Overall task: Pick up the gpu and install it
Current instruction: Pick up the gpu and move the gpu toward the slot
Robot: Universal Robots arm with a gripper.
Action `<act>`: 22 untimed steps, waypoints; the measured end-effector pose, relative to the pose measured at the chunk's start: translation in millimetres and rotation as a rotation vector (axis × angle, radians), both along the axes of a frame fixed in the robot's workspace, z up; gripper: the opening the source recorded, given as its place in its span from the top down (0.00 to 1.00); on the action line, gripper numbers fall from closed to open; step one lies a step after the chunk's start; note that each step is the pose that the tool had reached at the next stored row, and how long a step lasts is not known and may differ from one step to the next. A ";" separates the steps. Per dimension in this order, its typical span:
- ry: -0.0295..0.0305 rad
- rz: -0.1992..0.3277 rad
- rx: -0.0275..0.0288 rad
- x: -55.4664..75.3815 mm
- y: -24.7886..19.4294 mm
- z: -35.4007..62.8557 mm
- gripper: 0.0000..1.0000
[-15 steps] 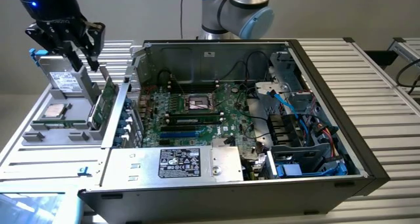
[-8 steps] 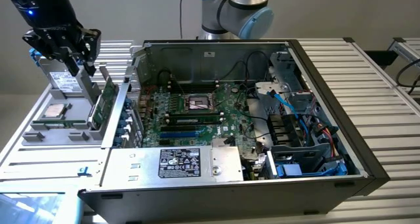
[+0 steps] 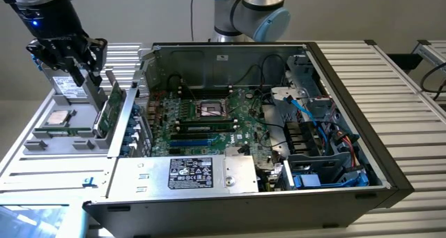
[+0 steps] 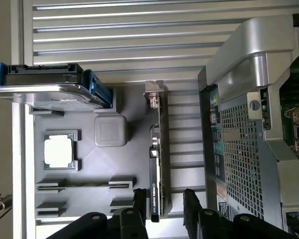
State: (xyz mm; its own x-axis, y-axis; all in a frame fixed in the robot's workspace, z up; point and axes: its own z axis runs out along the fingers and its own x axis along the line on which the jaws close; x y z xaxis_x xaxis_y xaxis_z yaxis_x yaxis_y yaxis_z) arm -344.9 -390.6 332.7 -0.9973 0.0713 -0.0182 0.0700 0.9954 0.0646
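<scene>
The gpu (image 3: 112,108) stands on edge at the grey parts tray's (image 3: 42,141) side nearest the computer case, at the exterior view's left. In the wrist view the gpu (image 4: 157,149) shows edge-on as a thin dark strip, its silver bracket at the end far from the gripper. My gripper (image 3: 89,77) hangs just above the card, open. Its two black fingers (image 4: 190,201) stand apart on either side of the card's near end, and my gripper (image 4: 164,205) holds nothing.
The open computer case (image 3: 335,92) lies beside the tray, with the green motherboard (image 3: 209,112) inside and a power supply (image 3: 188,173) at its front. In the tray sit a processor chip (image 4: 58,152), a grey block (image 4: 110,130) and a hard drive (image 4: 45,85). The perforated case wall (image 4: 239,159) is close beside the card.
</scene>
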 end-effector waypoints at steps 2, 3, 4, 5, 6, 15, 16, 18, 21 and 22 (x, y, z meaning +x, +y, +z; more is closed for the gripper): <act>0.0000 0.002 0.0000 -1.7 0.0 -3.6 0.56; 0.0001 0.004 0.0000 -2.4 0.0 -5.5 0.56; 0.0001 0.006 -0.0001 -3.1 0.0 -7.2 0.56; 0.0001 0.008 -0.0001 -3.6 0.0 -9.1 0.56; 0.0001 0.009 -0.0001 -4.1 0.0 -11.0 0.56; -0.0001 0.035 -0.0029 -5.1 4.7 -26.4 0.56; 0.0000 0.037 -0.0029 -5.1 5.8 -28.2 0.56; -0.0002 0.042 -0.0028 -5.1 7.9 -31.8 0.56; -0.0001 0.051 -0.0029 -5.1 9.6 -37.3 0.56; -0.0002 0.054 -0.0028 -5.1 9.6 -39.2 0.56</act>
